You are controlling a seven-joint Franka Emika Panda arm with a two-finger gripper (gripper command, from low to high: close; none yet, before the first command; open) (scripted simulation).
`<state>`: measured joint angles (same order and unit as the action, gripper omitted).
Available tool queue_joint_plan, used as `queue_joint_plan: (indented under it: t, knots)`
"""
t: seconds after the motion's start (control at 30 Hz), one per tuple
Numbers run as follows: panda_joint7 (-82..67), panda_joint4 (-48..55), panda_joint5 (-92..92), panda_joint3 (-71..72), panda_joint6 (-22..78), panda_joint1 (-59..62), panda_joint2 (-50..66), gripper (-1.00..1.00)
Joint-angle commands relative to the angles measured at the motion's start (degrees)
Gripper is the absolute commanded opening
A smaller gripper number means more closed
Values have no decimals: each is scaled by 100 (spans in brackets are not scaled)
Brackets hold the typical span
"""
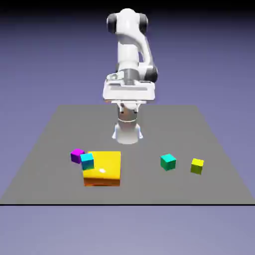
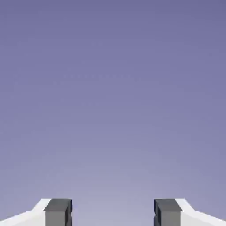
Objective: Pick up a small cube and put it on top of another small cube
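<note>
yellow-green cube (image 1: 197, 167), nearest the camera along with the flat yellow block (image 1: 103, 168), sits on the table (image 1: 149, 191) apart from that block, toward the exterior view's right. taking the block as the landmark: the teal-green cube (image 1: 168, 162) is on the same side of it but closer, the magenta cube (image 1: 77, 156) is just beside it toward the exterior view's left, and the light-blue cube (image 1: 87, 162) shows at its left edge; whether it rests on the block or stands by it, i cannot tell.

the gripper (image 2: 113, 212) is well above and behind the block, toward the robot's base, its fingers spread with nothing between them. no small cube sits on another, so by my reading nothing of the task is done: reaching, grasping, lifting, placing and letting go are all left.
</note>
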<state>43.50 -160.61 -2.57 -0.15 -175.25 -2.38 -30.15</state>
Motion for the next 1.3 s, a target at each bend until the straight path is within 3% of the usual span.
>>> queue_joint_plan:
  t: [0.0,0.73,1.03,1.07,1.27]
  knots:
    - [87,32,-213,-13,-103,-141,208,0]
    - [1992,744,-4895,-287,-2373,-3232,4775,0]
    - [1198,1340,-3573,-896,-3172,-4288,6222,0]
    - [1198,1341,-3573,-896,-3172,-4288,6222,-100]
    - [1775,911,-4537,-457,-2599,-3531,5185,-100]
